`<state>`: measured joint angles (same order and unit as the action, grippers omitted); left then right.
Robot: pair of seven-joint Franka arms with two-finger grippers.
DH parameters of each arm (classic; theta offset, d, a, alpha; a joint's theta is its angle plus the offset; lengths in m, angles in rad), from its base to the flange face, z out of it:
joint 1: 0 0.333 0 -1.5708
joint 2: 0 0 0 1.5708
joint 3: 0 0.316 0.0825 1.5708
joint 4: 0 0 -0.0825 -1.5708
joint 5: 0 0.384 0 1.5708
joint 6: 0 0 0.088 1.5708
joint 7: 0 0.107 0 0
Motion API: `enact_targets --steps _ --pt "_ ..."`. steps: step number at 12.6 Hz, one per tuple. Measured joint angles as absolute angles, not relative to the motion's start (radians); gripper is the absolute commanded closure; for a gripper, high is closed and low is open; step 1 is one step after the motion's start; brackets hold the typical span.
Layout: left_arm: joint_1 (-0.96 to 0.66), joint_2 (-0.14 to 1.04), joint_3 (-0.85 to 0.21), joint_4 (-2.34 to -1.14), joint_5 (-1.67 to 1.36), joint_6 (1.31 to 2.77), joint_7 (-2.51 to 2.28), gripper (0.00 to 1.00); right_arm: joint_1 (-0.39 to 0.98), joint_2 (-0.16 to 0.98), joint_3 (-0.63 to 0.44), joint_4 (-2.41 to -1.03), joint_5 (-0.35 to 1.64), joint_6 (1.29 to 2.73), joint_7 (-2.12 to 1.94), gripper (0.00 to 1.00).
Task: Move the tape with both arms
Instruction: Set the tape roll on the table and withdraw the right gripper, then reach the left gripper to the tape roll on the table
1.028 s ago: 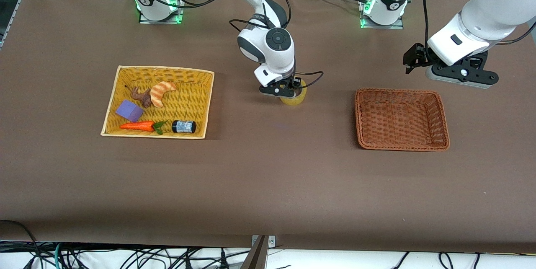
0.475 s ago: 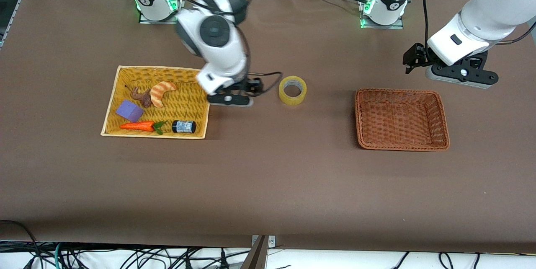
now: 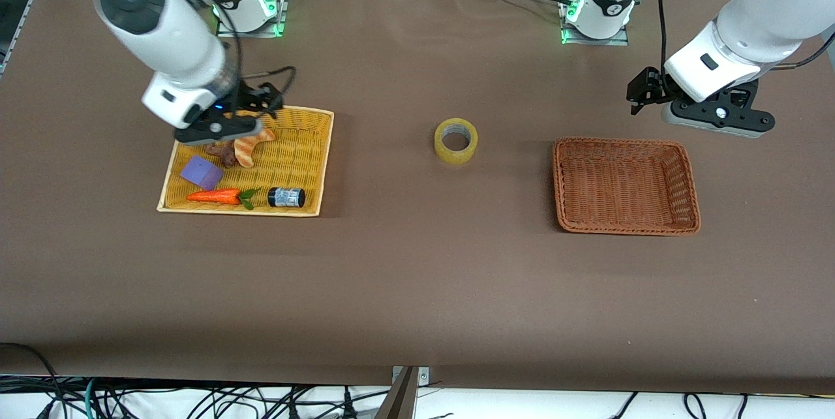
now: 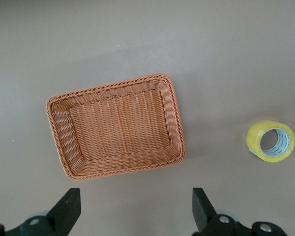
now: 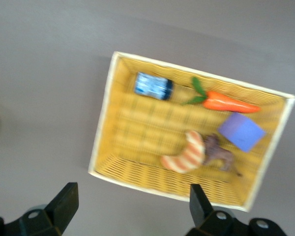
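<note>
The tape (image 3: 456,139) lies flat on the table between both baskets. Our right gripper (image 3: 218,125) hangs wide over the yellow basket (image 3: 312,164). Our left gripper (image 4: 132,216), wide too, should descend straight over one wall of the ring.

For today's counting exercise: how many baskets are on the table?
2. Yellow basket at the right arm's end, holding toys; empty brown basket at the left arm's end. None seems hidden.

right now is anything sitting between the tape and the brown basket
Nothing visible. The tape lies alone on bare table, with only open cloth between it and the brown basket. The left end effector hangs open above that basket's edge.
</note>
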<state>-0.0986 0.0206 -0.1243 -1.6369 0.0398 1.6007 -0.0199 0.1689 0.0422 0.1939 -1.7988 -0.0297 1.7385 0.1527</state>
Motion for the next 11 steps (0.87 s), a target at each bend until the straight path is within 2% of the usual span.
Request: enact_targets --steps 4,8,11 --pt "-0.099 0.021 -0.125 -1.637 0.040 1.600 -0.020 0.00 0.166 0.000 0.052 -1.812 -0.001 1.708 -0.065 0.00" --pt "-0.100 0.027 -0.130 -1.637 0.036 1.600 -0.020 0.00 0.166 0.000 0.044 -1.819 0.002 1.707 -0.095 0.00" --pt "-0.131 0.083 -0.209 -1.639 0.017 1.601 -0.025 0.00 0.168 0.000 0.044 -1.821 0.002 1.700 -0.095 0.00"
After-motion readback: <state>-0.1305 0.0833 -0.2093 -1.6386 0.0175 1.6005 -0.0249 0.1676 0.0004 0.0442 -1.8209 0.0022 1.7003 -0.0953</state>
